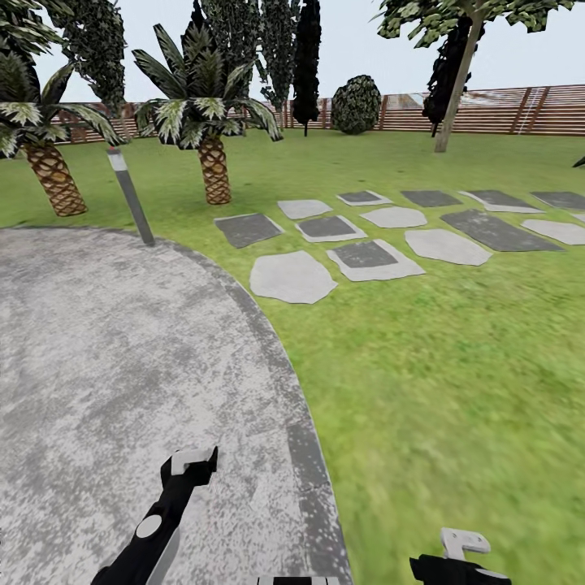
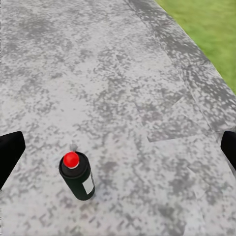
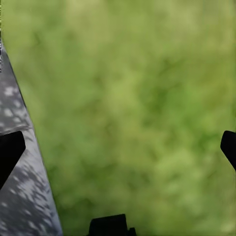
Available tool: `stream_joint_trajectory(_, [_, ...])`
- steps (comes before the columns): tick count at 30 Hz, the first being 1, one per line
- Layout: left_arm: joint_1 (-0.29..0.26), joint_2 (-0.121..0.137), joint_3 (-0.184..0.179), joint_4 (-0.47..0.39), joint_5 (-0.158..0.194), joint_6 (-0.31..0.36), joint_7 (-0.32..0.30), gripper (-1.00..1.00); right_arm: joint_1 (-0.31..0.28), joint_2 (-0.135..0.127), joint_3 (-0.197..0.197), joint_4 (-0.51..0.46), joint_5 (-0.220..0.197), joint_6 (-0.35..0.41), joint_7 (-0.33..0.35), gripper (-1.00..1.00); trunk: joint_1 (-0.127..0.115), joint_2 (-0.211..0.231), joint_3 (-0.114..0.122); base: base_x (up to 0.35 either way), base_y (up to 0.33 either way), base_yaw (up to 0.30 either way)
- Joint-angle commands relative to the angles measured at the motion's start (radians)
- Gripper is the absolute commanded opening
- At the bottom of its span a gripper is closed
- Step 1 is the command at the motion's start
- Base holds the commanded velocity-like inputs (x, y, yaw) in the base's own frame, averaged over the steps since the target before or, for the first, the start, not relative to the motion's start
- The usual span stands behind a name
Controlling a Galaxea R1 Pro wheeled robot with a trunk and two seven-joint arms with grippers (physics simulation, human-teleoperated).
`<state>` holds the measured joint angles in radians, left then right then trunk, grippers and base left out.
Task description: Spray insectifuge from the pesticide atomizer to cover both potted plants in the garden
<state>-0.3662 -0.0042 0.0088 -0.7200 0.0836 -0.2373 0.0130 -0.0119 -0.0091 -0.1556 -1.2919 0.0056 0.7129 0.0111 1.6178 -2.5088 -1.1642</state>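
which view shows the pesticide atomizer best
The left wrist view: the pesticide atomizer stands upright on the grey patio, red cap and whitish label clear. The head view looks across the patio and lawn; the right wrist view looks down on grass.

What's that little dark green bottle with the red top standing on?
The pesticide atomizer stands upright on the speckled grey stone patio. Its base hides the spot directly beneath it.

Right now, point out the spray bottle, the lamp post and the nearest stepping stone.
pesticide atomizer (image 2: 78,178): left wrist view, on its dark green body.
lamp post (image 1: 130,195): head view, on the middle of its grey shaft.
nearest stepping stone (image 1: 291,277): head view, on its flat top.
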Motion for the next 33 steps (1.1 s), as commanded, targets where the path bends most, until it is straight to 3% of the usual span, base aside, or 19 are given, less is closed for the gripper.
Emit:
stream_joint_trajectory(1, [0.000, 0.000, 0.000, 0.001, 0.009, -0.003, -0.001, 1.00, 0.000, 0.000, 0.000, -0.001, 0.001, 0.005, 0.001, 1.00, 0.000, 0.000, -0.001, 0.000, 0.161, 0.000])
stream_joint_trajectory(10, [0.000, 0.000, 0.000, 0.001, 0.008, -0.002, 0.000, 1.00, 0.000, 0.000, 0.000, -0.001, 0.001, 0.005, 0.001, 1.00, 0.000, 0.000, -0.001, 0.025, 0.241, 0.000])
stream_joint_trajectory(26, [0.000, 0.000, 0.000, 0.001, 0.008, -0.002, 0.000, 1.00, 0.000, 0.000, -0.001, -0.003, 0.001, 0.005, 0.001, 1.00, 0.000, 0.000, -0.001, 0.006, 0.011, 0.000])
stream_joint_trajectory(33, [0.000, 0.000, 0.001, 0.001, 0.009, -0.002, -0.001, 1.00, 0.000, 0.000, -0.001, -0.003, 0.001, 0.005, 0.001, 1.00, 0.003, -0.002, -0.028, 0.000, 0.000, 0.000])
